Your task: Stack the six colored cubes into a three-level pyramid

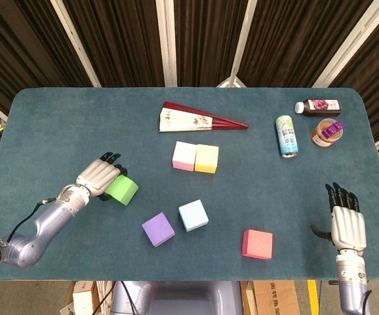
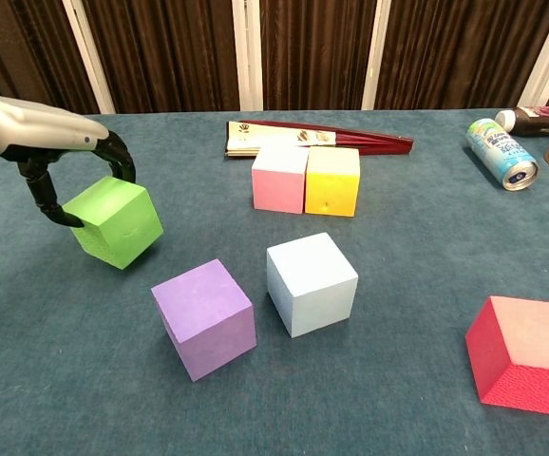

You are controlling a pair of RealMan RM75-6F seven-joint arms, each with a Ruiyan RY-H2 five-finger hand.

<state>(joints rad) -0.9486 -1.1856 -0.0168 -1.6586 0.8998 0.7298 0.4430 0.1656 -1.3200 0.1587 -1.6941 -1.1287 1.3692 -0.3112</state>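
Six cubes were seen from the head view on the teal worktop [image 1: 58, 125]: the green cube [image 1: 122, 190] was gripped by the left robot hand [image 1: 98, 178], the pink cube [image 1: 184, 155] and yellow cube [image 1: 206, 158] were set touching, and the purple cube [image 1: 158, 229], light blue cube [image 1: 193, 214] and red cube [image 1: 258, 243] were spread nearer. The right robot hand [image 1: 346, 225] was held open, empty.

From the chest view, the green cube [image 2: 116, 220] was seen tilted, pinched by the left robot hand [image 2: 51, 152].
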